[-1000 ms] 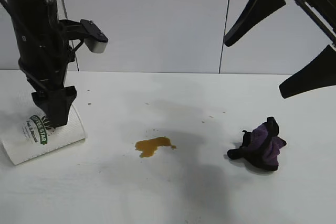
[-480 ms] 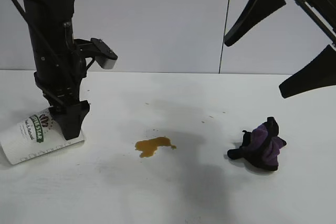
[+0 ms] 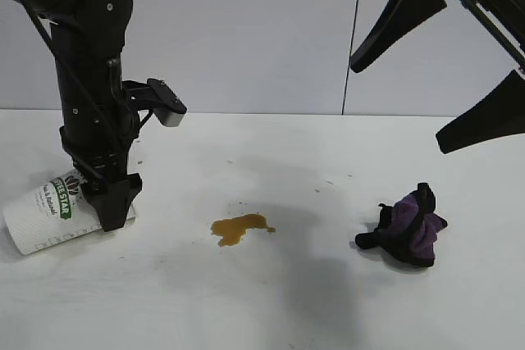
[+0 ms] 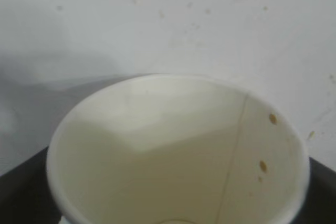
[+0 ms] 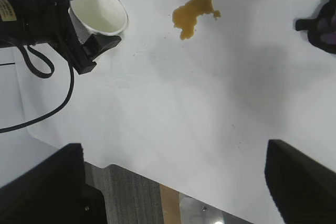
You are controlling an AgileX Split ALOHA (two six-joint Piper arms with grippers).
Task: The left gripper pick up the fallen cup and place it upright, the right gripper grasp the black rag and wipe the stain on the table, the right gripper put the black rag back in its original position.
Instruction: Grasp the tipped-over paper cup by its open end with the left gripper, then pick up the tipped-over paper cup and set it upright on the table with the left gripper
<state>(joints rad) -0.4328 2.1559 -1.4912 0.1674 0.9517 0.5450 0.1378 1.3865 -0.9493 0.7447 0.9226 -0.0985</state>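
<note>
Cup [image 3: 49,212] mouth now higher, gripped

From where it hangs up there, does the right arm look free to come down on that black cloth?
Probably yes. The right gripper hangs open above the black rag, nothing between them. The stain and cup lie off to the side.

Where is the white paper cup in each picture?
Exterior view: the tall white paper cup with the green-and-brown logo lies tilted at the far left, under the black left gripper.
Left wrist view: its open mouth fills the lower frame.
Right wrist view: its rim shows near the upper left.
Shared landmark: the amber-brown stain, seen in the exterior and right wrist views.
</note>
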